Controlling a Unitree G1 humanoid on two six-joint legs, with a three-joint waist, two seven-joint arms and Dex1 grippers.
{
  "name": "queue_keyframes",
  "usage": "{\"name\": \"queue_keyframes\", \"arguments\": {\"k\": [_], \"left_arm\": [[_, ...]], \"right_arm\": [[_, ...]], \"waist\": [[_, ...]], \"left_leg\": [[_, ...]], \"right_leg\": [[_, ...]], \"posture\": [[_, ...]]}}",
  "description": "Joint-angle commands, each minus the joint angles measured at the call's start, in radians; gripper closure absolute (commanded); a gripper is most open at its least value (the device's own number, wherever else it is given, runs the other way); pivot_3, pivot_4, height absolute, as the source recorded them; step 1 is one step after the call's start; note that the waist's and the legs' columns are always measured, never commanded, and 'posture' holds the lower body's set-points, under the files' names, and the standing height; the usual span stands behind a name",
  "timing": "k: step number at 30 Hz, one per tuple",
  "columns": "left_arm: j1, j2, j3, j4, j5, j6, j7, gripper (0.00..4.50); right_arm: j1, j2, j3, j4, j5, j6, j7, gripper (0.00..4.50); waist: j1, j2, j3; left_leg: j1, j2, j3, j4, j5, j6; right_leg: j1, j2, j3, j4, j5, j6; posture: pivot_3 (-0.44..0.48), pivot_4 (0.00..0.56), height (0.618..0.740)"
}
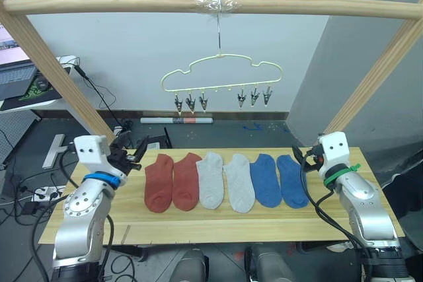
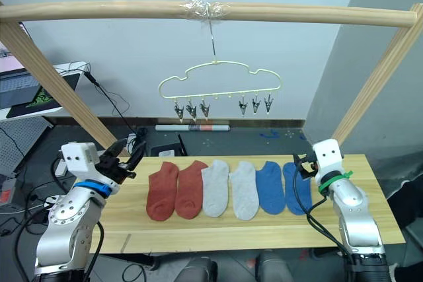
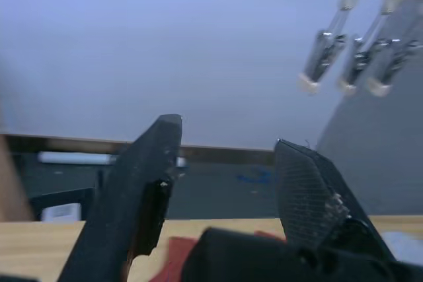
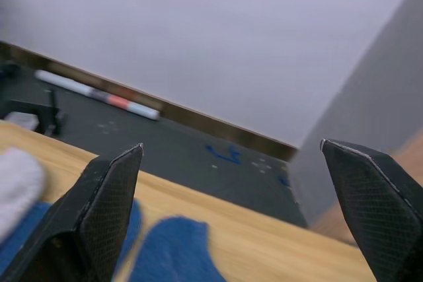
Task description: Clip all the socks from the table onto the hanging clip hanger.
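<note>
Socks [image 1: 227,181], 6 soft and light, likely pinch best at cuffs; left gripper [image 1: 129,155] and right gripper [image 4: 238,183] gape empty.

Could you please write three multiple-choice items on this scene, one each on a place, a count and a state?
1. Where do the blue socks lie in the row on the table?
A. nearest the right gripper
B. in the middle
C. nearest the left gripper

2. How many clips hang from the clip hanger?
A. four
B. six
C. eight

3. What do the clips hold?
A. one sock
B. two socks
C. nothing

Answers: 1 A, the blue pair ends the row at that side. 2 B, two groups of three. 3 C, all six socks lie on the table.
</note>
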Motion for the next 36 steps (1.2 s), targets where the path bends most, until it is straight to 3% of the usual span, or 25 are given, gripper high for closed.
{"name": "queue_keyframes", "arguments": {"k": [1,14,36], "left_arm": [[-0.07,-0.018,-0.03,-0.025,0.025,-0.004,0.029,1.77],[-0.299,-0.106,-0.142,0.158,0.156,-0.065,0.099,1.77],[-0.485,-0.188,-0.18,0.403,0.29,-0.199,0.22,1.77]], "right_arm": [[-0.052,-0.017,0.05,-0.087,0.071,0.007,0.114,0.0],[-0.24,0.009,0.157,-0.104,0.177,0.048,0.274,0.0],[-0.411,0.045,0.216,-0.151,0.292,0.129,0.353,0.0]], "waist": [[0.0,0.0,0.005],[-0.001,-0.002,0.011],[-0.022,-0.002,0.012]], "left_leg": [[-0.001,0.0,0.0,0.0,0.0,0.0],[-0.003,-0.001,0.0,0.001,0.0,0.0],[-0.004,-0.002,-0.001,0.002,0.0,0.0]], "right_leg": [[-0.001,0.0,0.0,0.0,0.0,0.0],[-0.002,0.0,-0.001,0.0,0.001,0.001],[-0.003,-0.001,-0.001,0.001,0.003,-0.001]], "posture": [[0.003,0.171,0.74],[-0.03,0.182,0.74],[-0.06,0.187,0.74]]}}
